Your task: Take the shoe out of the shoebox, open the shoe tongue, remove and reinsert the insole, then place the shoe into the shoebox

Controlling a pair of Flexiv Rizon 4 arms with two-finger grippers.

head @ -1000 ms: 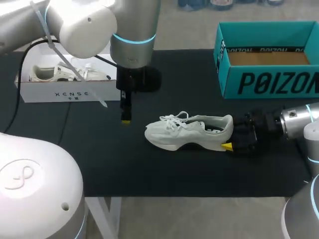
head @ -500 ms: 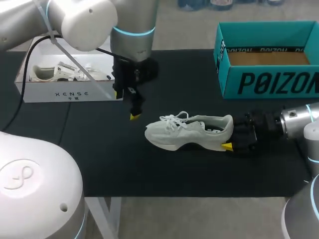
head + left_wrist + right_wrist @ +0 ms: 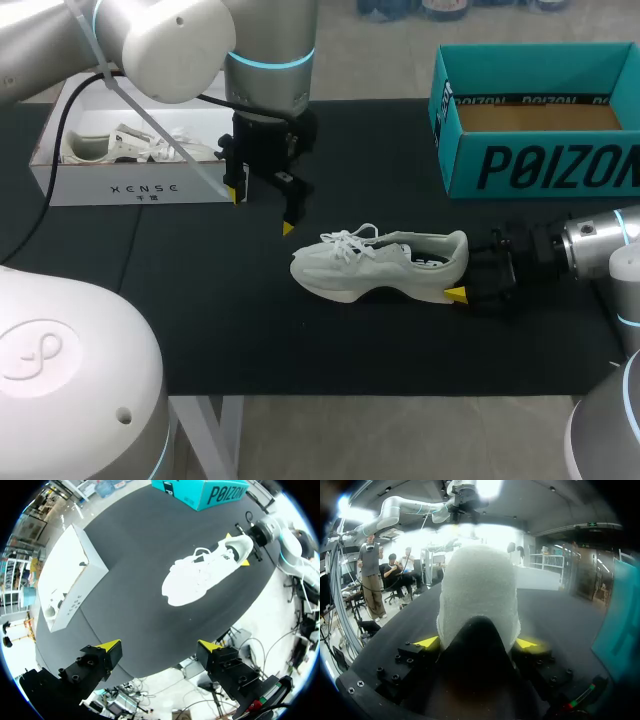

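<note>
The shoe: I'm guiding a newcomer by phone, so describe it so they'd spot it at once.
On the black table, find the teal shoebox; nearer the middle stands a white shoe. Unlike the pale items in the white box, it sits on bare table, heel in the right pincer.

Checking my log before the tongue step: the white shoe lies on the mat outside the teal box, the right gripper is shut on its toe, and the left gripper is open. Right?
Not quite. The right gripper is shut on the heel of the shoe, not its toe. The head view shows the laced toe end pointing away from it. The rest holds.
</note>
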